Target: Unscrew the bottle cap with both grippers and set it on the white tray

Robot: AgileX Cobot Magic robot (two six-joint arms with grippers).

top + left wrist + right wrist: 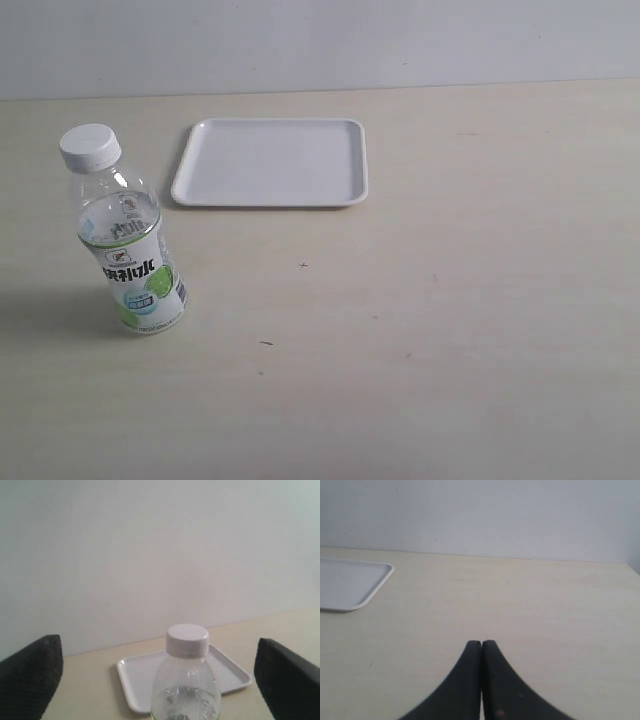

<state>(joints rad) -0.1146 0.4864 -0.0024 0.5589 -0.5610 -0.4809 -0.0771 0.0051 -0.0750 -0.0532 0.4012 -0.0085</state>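
Item: two grippers, one capped bottle, one tray; nothing was held.

The left gripper [158,645] had its two black fingers spread wide, one on each side of the bottle [185,692] but clear of it. This was probably the stance for closing on the body so the bottle could not turn. The right gripper [481,644] had its fingers pressed together with nothing between them, and it hung over bare table [450,300] well away from the bottle, so it seemed to be waiting for the cap. The bottle stood upright near the left side of the table. The bottle cap [90,147] sat on its neck, not yet unscrewed. The white tray [270,160] lay flat beyond the bottle with nothing in it, ready to take the cap. Count: grippers two, bottle one, cap one, tray one. Neither arm showed in the exterior view.
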